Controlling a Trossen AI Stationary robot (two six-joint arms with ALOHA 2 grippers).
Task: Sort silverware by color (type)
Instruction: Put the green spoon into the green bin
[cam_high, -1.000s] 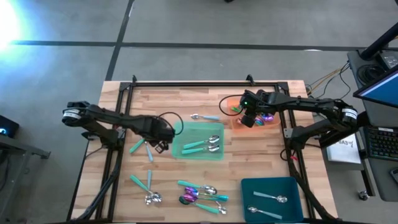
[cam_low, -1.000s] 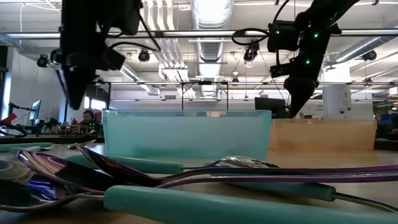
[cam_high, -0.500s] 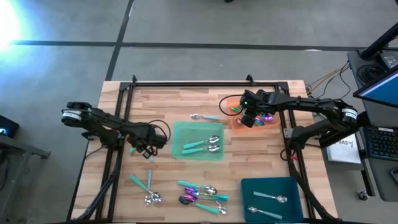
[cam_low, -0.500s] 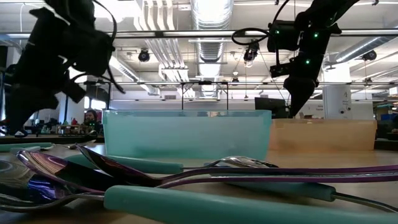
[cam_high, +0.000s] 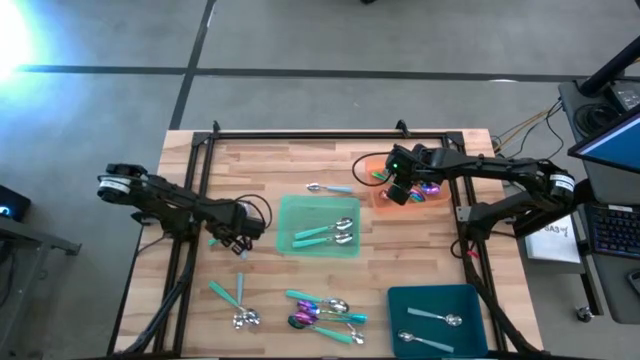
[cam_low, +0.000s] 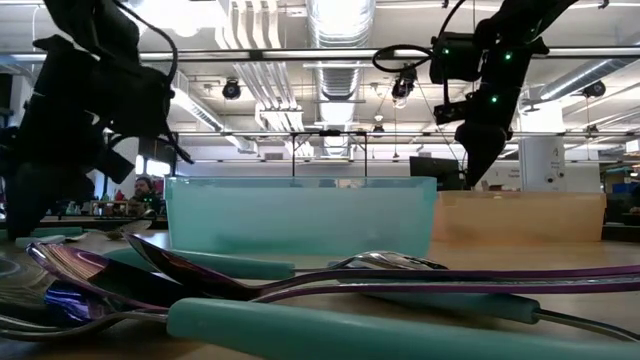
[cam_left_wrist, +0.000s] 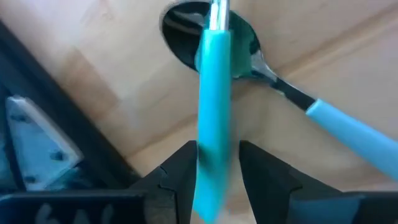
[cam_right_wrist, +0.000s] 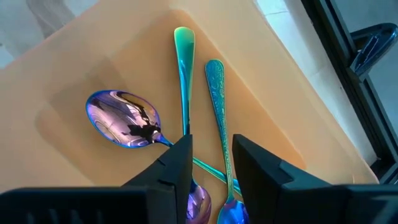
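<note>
My left gripper (cam_left_wrist: 217, 180) is low over the table, left of the green tray (cam_high: 318, 227), and points down. It is open, and its fingers straddle the teal handle (cam_left_wrist: 213, 93) of a spoon lying on the wood. This handle crosses a second spoon (cam_left_wrist: 354, 127), which has a pale blue handle. My right gripper (cam_right_wrist: 211, 168) hangs open above the orange tray (cam_right_wrist: 74, 74), where a purple-bowled spoon (cam_right_wrist: 124, 127) and two iridescent utensils (cam_right_wrist: 183, 74) lie flat. The green tray holds teal-handled spoons (cam_high: 330, 234). My left gripper comes from above with one finger (cam_left_wrist: 180, 174) on each long side of the teal handle's free end (cam_left_wrist: 211, 162), so the fingers lie across it. The spoon lies on the table. I cannot tell whether the fingers touch it.
A dark teal tray (cam_high: 435, 300) with two silver spoons sits at the near right. A pile of mixed spoons (cam_high: 325, 312) and two more spoons (cam_high: 235, 300) lie near the front edge. One silver spoon (cam_high: 328, 188) lies behind the green tray. Black frame rails (cam_high: 190, 200) border the table.
My left gripper has gone from the green tray's left edge toward the table's left edge and sunk down to the teal-handled spoons on the wood, tipping more steeply downward. The spoons have stayed where they were.
</note>
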